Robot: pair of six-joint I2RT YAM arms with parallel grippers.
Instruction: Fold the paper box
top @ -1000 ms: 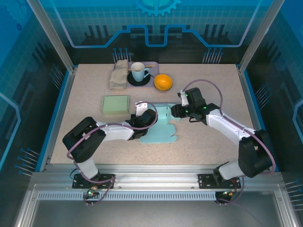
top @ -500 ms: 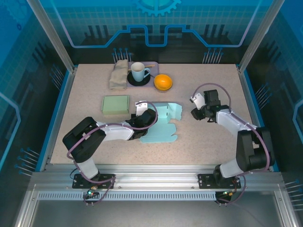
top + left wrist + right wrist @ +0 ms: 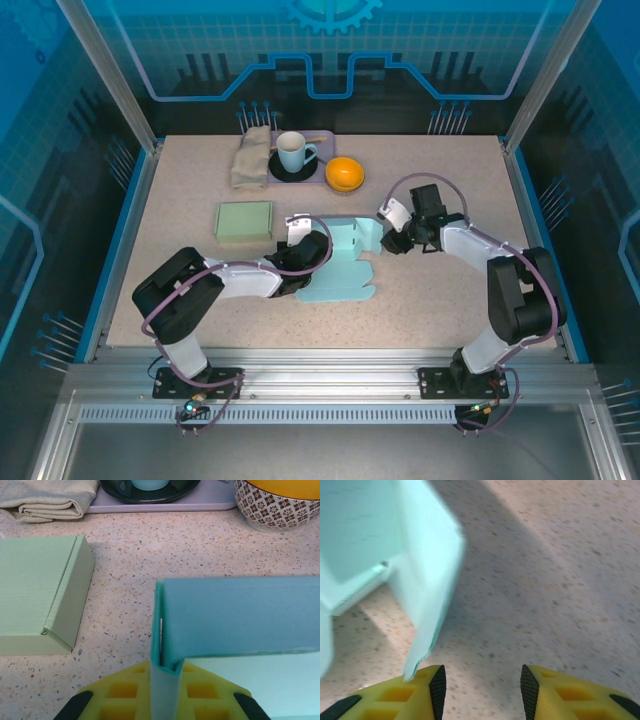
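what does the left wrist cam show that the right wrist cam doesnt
Left wrist view: the left claw pinches an upright panel of the paper box. Beyond it are a folded green box, a cloth, a dark saucer on a tray and a patterned bowl.
Right wrist view: the right claw is open over bare tabletop and holds nothing. A blurred box flap ends close to one of its fingers.
Shared: the pale blue paper box, the speckled tabletop and yellow claw fingers.
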